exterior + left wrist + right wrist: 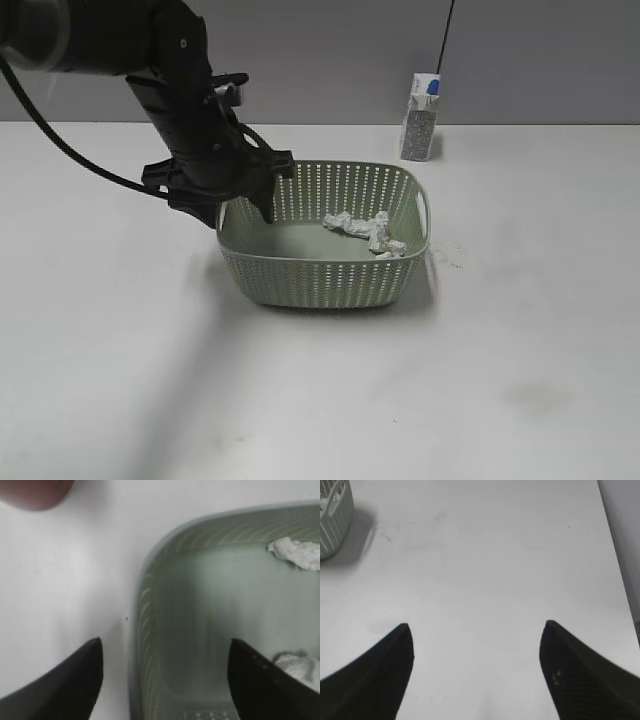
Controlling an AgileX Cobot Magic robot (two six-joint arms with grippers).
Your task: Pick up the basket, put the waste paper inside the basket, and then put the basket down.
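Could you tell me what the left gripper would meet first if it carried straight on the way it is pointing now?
Most likely the basket's left wall: the open left gripper straddles that rim, one finger over the table, the other over the basket's inside. Depth is unclear, so the fingers might instead pass either side of it.

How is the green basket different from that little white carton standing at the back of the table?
The basket is sage green, wide and low, with rows of slot holes; the carton is white with a blue mark, narrow, tall and solid-sided. The basket is open on top and holds waste paper; the carton looks closed. The left end effector straddles the basket's wall; nothing is near the carton. Both rest on the white table.
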